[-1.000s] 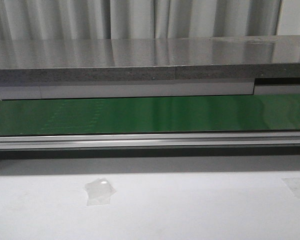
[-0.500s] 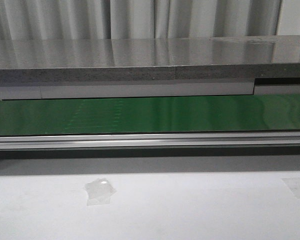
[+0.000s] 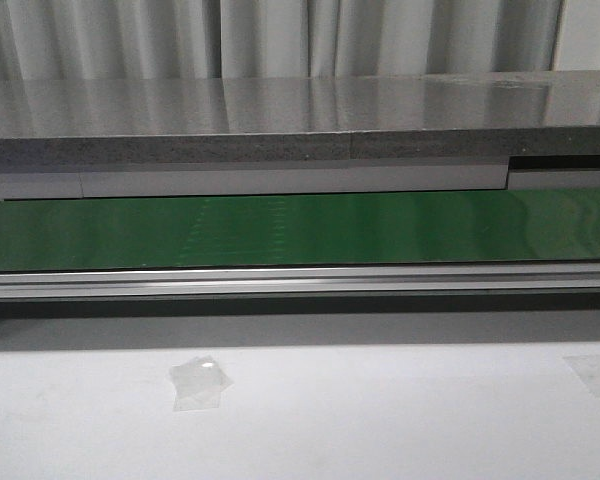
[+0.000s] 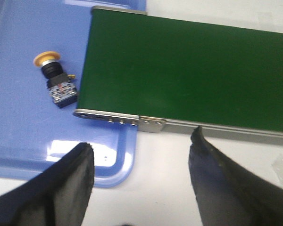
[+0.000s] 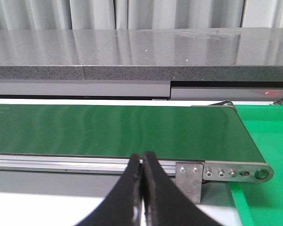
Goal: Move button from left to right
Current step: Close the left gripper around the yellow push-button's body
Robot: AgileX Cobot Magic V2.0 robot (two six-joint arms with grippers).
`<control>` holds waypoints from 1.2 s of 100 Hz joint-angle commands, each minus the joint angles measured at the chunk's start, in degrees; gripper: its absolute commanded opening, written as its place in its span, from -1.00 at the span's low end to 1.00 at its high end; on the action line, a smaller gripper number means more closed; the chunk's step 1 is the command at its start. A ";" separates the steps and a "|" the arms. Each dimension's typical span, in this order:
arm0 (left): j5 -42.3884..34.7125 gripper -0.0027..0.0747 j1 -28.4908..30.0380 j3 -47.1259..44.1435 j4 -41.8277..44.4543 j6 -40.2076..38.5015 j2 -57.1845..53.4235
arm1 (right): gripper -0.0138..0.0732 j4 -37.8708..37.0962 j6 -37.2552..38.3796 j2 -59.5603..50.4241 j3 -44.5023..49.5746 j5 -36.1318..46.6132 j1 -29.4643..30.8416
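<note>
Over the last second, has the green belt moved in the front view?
Yes, rightward. The faint pale marking on the green belt began mostly left of the fixed clear tape patch and now sits mostly right of it.

Lab or factory test cell: green conveyor belt (image 3: 300, 228), grey stone-like counter (image 3: 280, 120), curtain backdrop (image 3: 280, 35).

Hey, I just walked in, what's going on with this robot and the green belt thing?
Nothing is being held yet. The small push button with an orange-yellow cap and black body lies on a light blue plastic tray, beside one end of the green conveyor belt. The left gripper hangs above the tray's edge with its jaws open and empty. The right gripper is shut on nothing, facing the belt's other end.
</note>
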State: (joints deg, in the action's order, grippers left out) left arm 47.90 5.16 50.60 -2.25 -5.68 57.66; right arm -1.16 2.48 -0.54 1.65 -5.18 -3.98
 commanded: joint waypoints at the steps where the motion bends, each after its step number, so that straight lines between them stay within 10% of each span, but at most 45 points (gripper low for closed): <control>1: -4.70 0.18 3.71 1.91 0.00 -0.74 2.36 | -0.83 0.10 -0.31 -1.18 -0.94 4.61 0.29; 32: -11.76 0.18 14.20 3.19 -0.44 -0.74 14.83 | -0.83 0.10 -0.31 -1.18 -0.94 4.61 0.29; 120: -12.60 0.18 14.45 25.47 -5.57 -0.74 49.81 | -0.83 0.10 -0.31 -1.18 -0.94 4.61 0.29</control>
State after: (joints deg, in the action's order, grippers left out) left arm 37.05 19.51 73.16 -6.84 -5.81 108.40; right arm -1.16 2.36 -0.54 1.65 -5.18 -3.98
